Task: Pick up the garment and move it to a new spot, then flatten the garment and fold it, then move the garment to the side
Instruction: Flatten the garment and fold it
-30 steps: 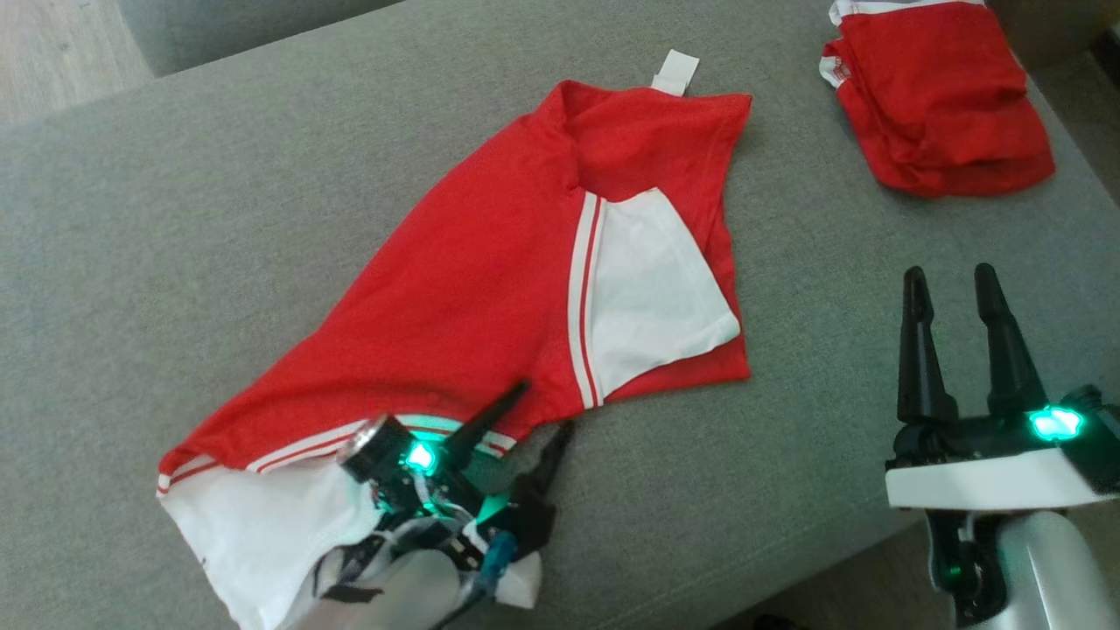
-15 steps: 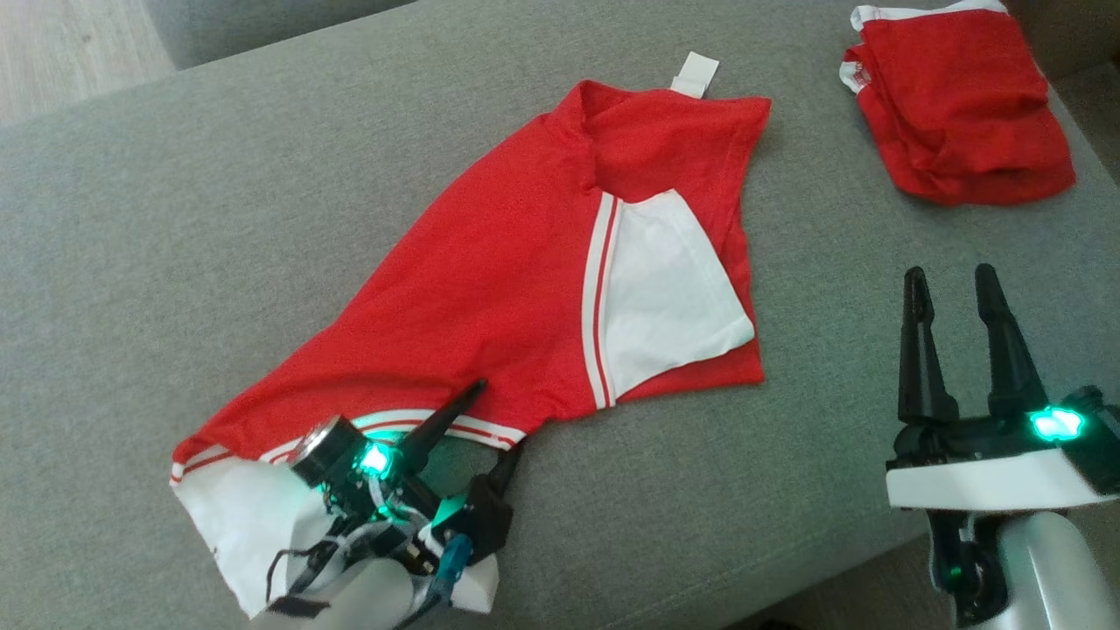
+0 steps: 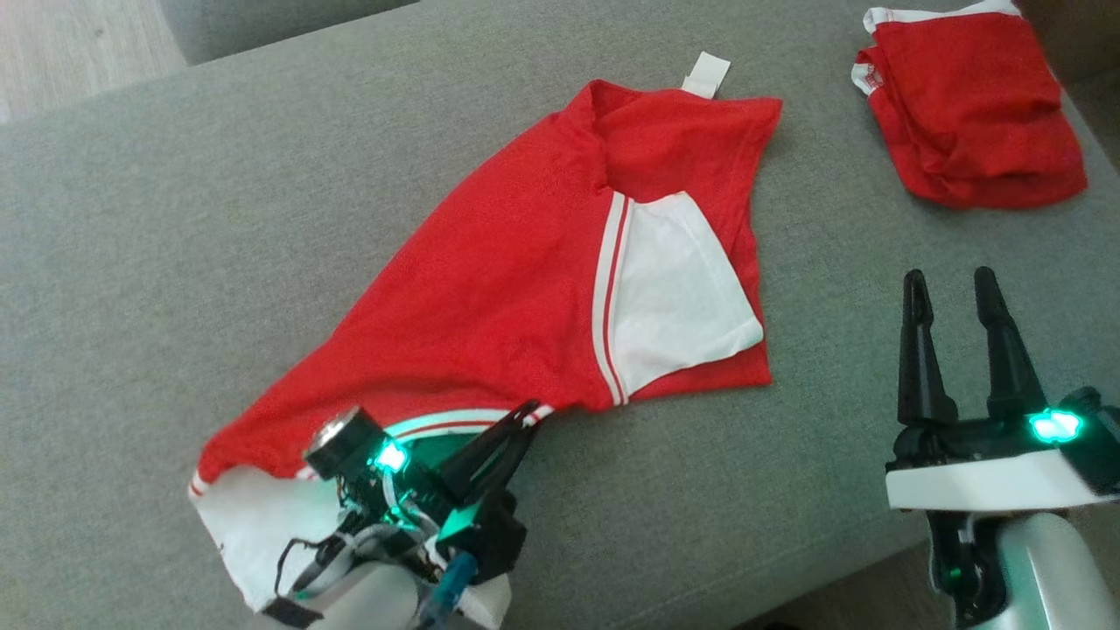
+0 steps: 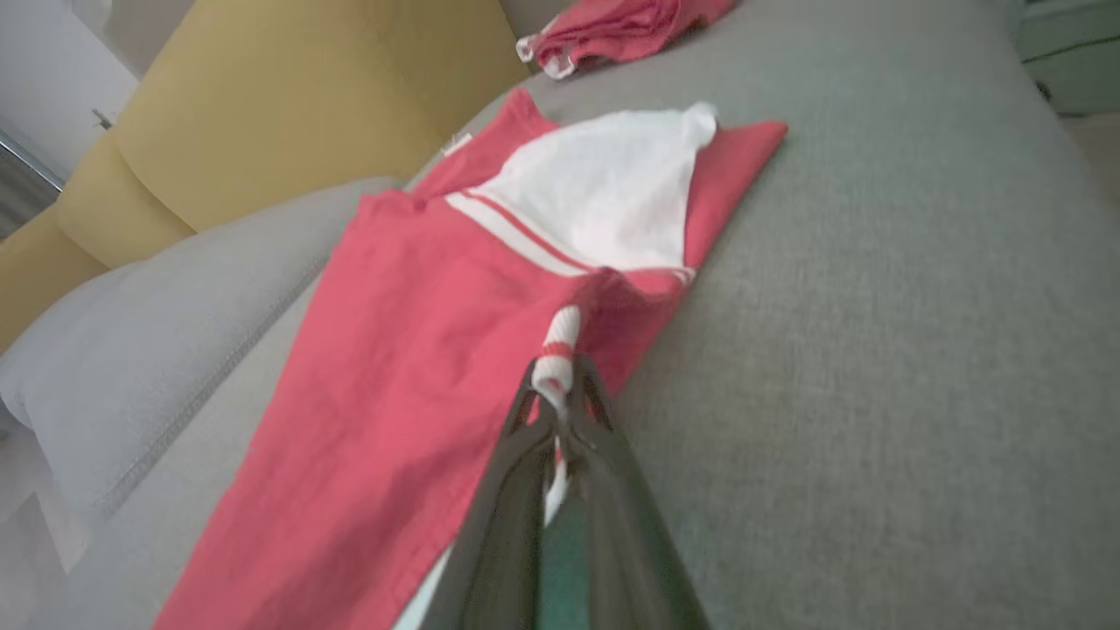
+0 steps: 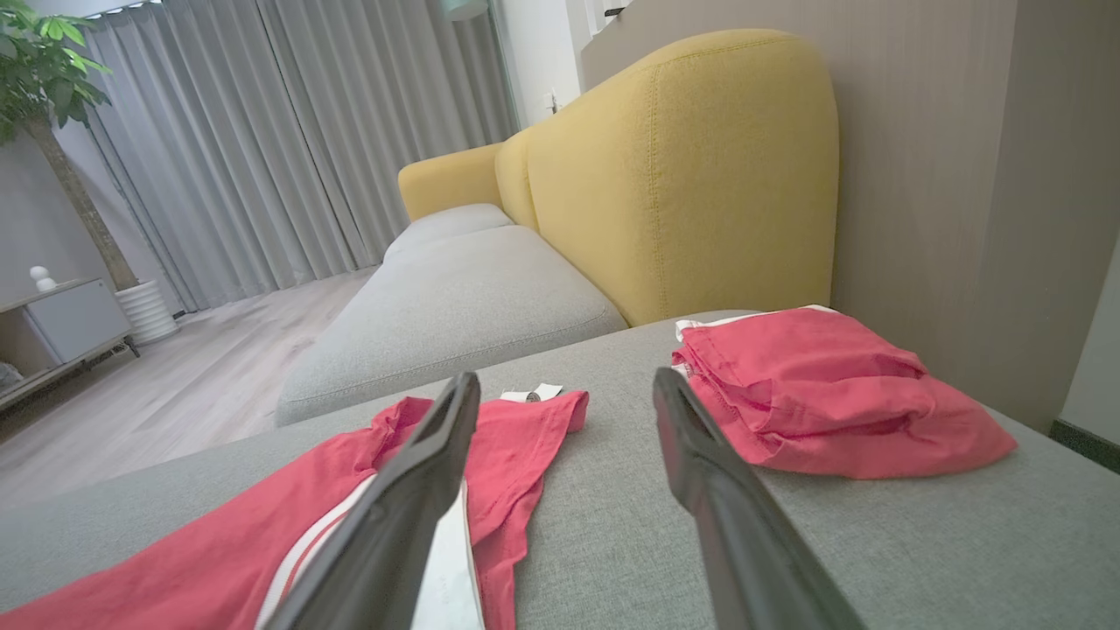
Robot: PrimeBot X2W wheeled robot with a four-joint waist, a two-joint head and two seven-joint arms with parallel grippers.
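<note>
A red garment [image 3: 490, 289] with white striped sleeves lies partly folded on the grey cushion [image 3: 175, 219]; one white sleeve [image 3: 678, 293] lies folded over its right part. My left gripper [image 3: 525, 418] is shut on the garment's striped sleeve edge at the near side; the left wrist view shows that striped edge [image 4: 557, 350] pinched between the fingertips and lifted a little. My right gripper [image 3: 949, 284] stands open at the lower right, apart from the garment [image 5: 262, 534], with nothing between its fingers.
A second red garment [image 3: 971, 105], folded, lies at the far right of the cushion. A yellow sofa back [image 5: 682, 175] rises beyond it. A grey seat [image 5: 455, 306] and wooden floor [image 3: 70, 44] lie to the far left. The cushion's near edge runs just before my right gripper.
My left gripper has closed on the striped sleeve edge and moved slightly right and up with it. The camera has shifted a little. The right arm has stayed still.
</note>
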